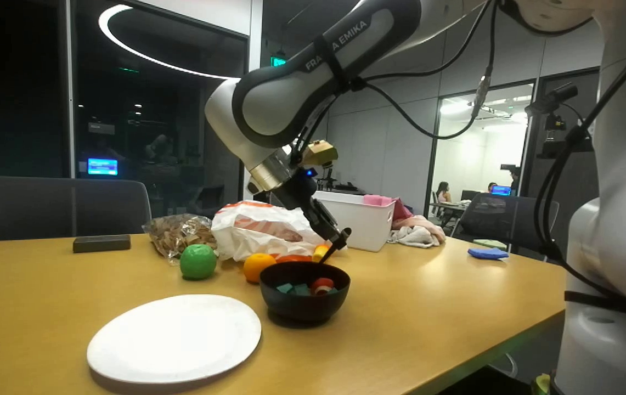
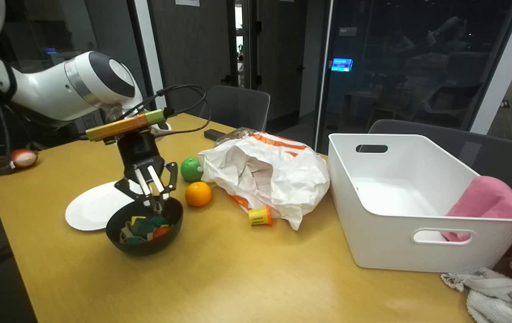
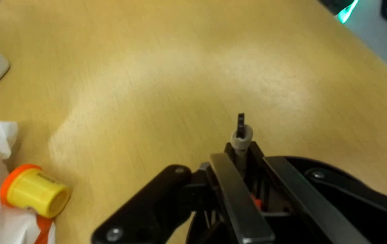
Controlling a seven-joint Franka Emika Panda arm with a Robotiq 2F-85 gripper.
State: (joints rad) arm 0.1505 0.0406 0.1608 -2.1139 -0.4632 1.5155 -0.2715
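Observation:
My gripper (image 3: 242, 149) is shut on a thin stick (image 3: 240, 140) with a pale ring and a dark end, which pokes out past the fingertips in the wrist view. In an exterior view the dark stick (image 1: 333, 251) slants down toward the black bowl (image 1: 304, 307); whether its lower end touches the bowl is hidden. The gripper (image 2: 156, 202) hangs tilted at the bowl's far rim in an exterior view. Inside the bowl lie several teal pieces (image 2: 143, 227) and an orange-red one (image 2: 161, 232). A bit of orange-red (image 3: 257, 203) shows between the fingers.
Beside the bowl are a white plate (image 1: 175, 337), an orange (image 2: 198, 194) and a green fruit (image 2: 190, 169). A yellow tub (image 3: 39, 193) with an orange lid lies against a white bag (image 2: 269, 175). A white bin (image 2: 417, 242) with pink cloth stands farther off.

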